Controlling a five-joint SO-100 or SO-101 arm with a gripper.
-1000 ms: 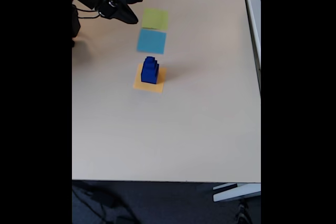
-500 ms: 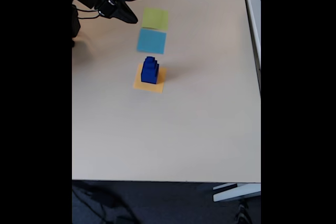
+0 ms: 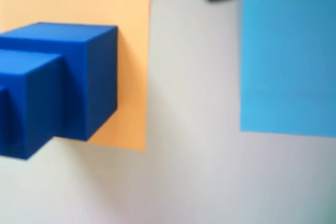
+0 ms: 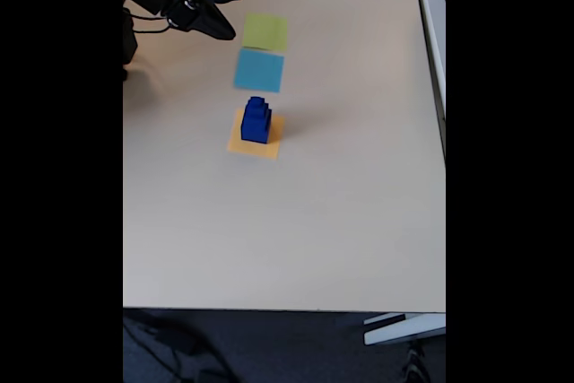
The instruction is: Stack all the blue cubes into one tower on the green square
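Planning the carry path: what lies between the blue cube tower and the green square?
In the fixed view, the light-blue square lies between the tower and the green square.

A flat orange paper square (image 4: 256, 136) lies near a flat light-blue paper square (image 4: 259, 70) on the pale beige worktop (image 4: 341, 204), above dark floor (image 4: 269, 347).

in the fixed view, three flat squares lie in a row on the tabletop (image 4: 341, 221): the green square (image 4: 265, 32) farthest back, the middle square (image 4: 259, 70) just before it, the front square (image 4: 256, 135) nearest. the blue cubes (image 4: 256, 120) stand stacked as one tower on the front square. the end effector (image 4: 218, 28) hangs left of the green square, apart from the tower.
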